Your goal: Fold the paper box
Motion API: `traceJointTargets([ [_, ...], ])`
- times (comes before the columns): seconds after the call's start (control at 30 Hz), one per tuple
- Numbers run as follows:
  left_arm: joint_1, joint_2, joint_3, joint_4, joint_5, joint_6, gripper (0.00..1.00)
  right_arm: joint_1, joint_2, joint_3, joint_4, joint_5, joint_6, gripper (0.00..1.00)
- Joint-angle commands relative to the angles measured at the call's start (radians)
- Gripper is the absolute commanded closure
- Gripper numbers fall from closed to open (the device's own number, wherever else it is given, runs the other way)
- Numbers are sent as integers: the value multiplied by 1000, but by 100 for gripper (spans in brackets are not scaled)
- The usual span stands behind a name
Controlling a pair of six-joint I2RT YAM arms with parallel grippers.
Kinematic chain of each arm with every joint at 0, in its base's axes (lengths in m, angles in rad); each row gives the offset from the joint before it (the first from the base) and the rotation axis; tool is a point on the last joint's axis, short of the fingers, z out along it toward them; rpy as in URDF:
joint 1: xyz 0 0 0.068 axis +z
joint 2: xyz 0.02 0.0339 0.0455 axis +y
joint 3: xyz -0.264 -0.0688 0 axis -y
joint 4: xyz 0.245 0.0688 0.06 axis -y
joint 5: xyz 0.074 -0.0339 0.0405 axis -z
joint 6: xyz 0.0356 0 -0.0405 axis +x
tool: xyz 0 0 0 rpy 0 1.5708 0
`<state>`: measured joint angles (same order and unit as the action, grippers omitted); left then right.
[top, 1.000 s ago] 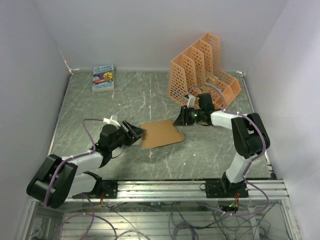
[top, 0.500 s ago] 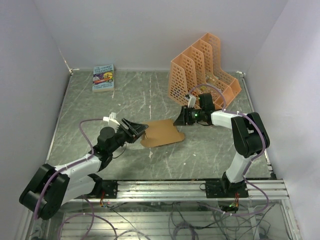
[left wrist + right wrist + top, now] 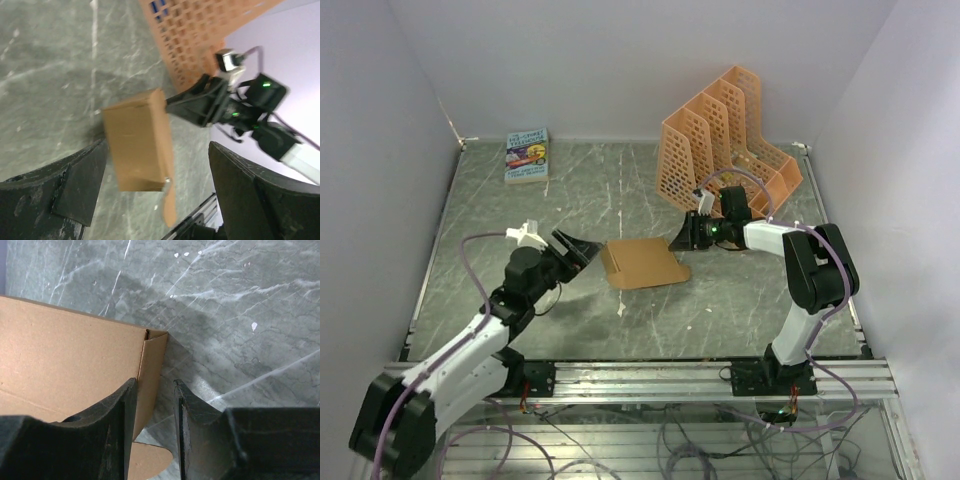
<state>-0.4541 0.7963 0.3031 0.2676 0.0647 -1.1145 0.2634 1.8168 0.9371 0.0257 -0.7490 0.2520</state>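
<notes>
The paper box (image 3: 642, 263) is a tan cardboard piece lying mid-table with its long side walls creased up; in the left wrist view the paper box (image 3: 137, 140) shows a rounded tab hanging at its near corner. My left gripper (image 3: 582, 252) stands open a short way left of it, touching nothing; in its own view the left gripper (image 3: 155, 200) has floor and the box's near end ahead. My right gripper (image 3: 682, 238) is at the box's right edge. In the right wrist view my right gripper (image 3: 154, 385) straddles the raised side wall (image 3: 150, 385), part-way open, with floor showing beside one finger.
An orange perforated file rack (image 3: 725, 135) stands at the back right, just behind the right gripper. A small printed book (image 3: 527, 154) lies at the back left. Pale walls close three sides, and a metal rail (image 3: 700, 375) runs along the near edge.
My left gripper has opened wide and drawn back left, off the box's left edge. The box's left side now stands creased up. The right arm has stayed put.
</notes>
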Motion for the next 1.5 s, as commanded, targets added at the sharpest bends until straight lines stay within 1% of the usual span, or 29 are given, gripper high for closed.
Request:
traceJointTargets([
  [0.0, 7, 161, -61, 139, 87, -25, 7, 5, 61, -21, -87, 111, -40, 67],
  [0.07, 6, 221, -77, 251, 105, -53, 5, 5, 61, -21, -87, 112, -40, 67],
  [0.1, 4, 243, -76, 282, 109, -59, 5, 5, 61, -21, -87, 112, -41, 67],
  [0.27, -17, 320, -53, 354, 121, -67, 4, 6, 66, -18, -87, 109, -40, 67],
  [0.43, -26, 333, -80, 412, 111, -98, 4, 5, 64, -20, -86, 109, -40, 67],
  [0.63, -41, 341, -76, 456, 102, -118, 5, 6, 72, -17, -89, 103, -40, 67],
  [0.9, -74, 330, -27, 426, 75, -89, 6, 5, 55, -15, -86, 94, -43, 67],
  [1.0, -112, 359, 25, 384, 42, -46, 7, 5, 28, -14, -83, 106, -50, 63],
  [1.1, -146, 426, 135, 326, 17, 27, 9, 6, -4, -19, -75, 139, -58, 61],
  [1.2, -170, 536, 259, 276, 19, 98, 14, 6, -19, -22, -81, 162, -69, 61],
  [1.27, -174, 605, 334, 229, 17, 141, 15, 4, -32, -28, -85, 172, -74, 61],
  [1.4, -175, 715, 429, 192, 44, 182, 22, -7, -80, -38, -91, 201, -79, 61],
  [1.47, -178, 765, 455, 204, 75, 184, 26, -17, -106, -37, -113, 232, -91, 61],
])
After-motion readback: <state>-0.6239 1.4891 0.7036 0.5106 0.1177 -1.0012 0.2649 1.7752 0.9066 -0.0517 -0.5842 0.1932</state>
